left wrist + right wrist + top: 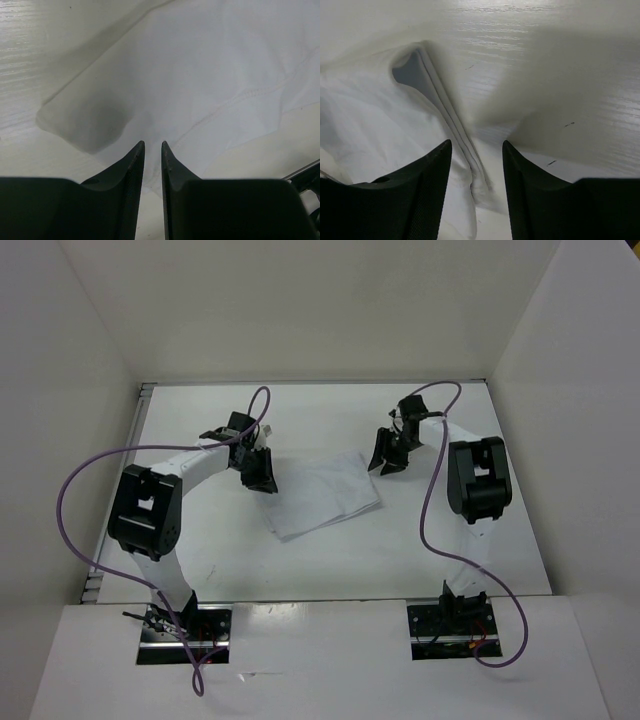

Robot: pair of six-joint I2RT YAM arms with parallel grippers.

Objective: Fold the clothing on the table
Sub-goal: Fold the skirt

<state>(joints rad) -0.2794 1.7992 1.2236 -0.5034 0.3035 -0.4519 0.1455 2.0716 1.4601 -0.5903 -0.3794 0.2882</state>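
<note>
Clothing: thin wrinkled white fabric garment [325, 495] flat on matte white tabletop [330, 560]. Left pincer [152, 146]: narrow gap, nothing pinched, cloth under and ahead of tips. Right pincer [476, 145]: wide, raised cloth fold between its fingers.

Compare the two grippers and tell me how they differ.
The left gripper has its jaws nearly together; the right gripper has them wider. The left gripper sits at the left of the clothing, the right gripper at its right, a folded edge between its jaws. Both are black and open.
</note>
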